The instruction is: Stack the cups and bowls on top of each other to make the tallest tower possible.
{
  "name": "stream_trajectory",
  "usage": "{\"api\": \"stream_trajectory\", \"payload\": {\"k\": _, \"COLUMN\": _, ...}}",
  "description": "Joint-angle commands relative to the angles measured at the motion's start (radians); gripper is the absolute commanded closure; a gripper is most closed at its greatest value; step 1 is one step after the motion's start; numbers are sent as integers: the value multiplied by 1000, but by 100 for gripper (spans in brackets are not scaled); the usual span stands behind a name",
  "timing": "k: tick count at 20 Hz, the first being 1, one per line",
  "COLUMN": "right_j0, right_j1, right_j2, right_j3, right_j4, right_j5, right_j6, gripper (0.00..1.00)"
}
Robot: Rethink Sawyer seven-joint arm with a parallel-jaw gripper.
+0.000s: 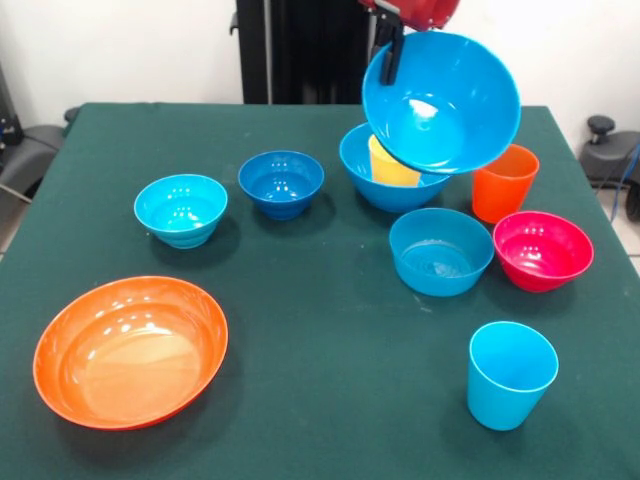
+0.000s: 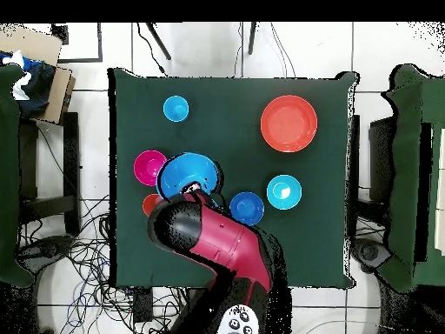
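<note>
My gripper (image 1: 392,58) is shut on the rim of a large blue bowl (image 1: 445,105), which hangs tilted with its opening toward the camera. Right under it a second large blue bowl (image 1: 372,184) stands on the table with the yellow cup (image 1: 388,168) inside. The orange cup (image 1: 505,183), magenta-red bowl (image 1: 543,250) and medium light blue bowl (image 1: 440,252) stand close by. The light blue cup (image 1: 511,373) stands alone near the front. A dark blue bowl (image 1: 281,183), a cyan bowl (image 1: 181,209) and a wide orange bowl (image 1: 130,350) lie to the left. From overhead the held bowl (image 2: 186,172) hides those beneath.
The green table (image 1: 320,300) has open cloth in its middle and front. Overhead, the red arm (image 2: 222,243) covers the table's near side. Other tables and black stands flank the table, with cables (image 2: 78,252) on the floor and a cardboard box (image 2: 43,78) at one corner.
</note>
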Motion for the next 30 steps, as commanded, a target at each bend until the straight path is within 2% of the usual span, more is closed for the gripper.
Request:
{"api": "stream_trajectory", "payload": {"k": 1, "right_j0": 6, "right_j1": 5, "right_j2": 109, "right_j3": 59, "right_j4": -45, "right_j5": 67, "right_j6": 74, "gripper": 100}}
{"api": "stream_trajectory", "payload": {"k": 13, "right_j0": 1, "right_j1": -49, "right_j2": 86, "right_j3": 114, "right_j4": -71, "right_j5": 83, "right_j6": 47, "gripper": 100}}
{"api": "stream_trajectory", "payload": {"k": 30, "right_j0": -47, "right_j1": -38, "right_j2": 121, "right_j3": 153, "right_j4": -93, "right_j5": -28, "right_j6": 13, "gripper": 100}}
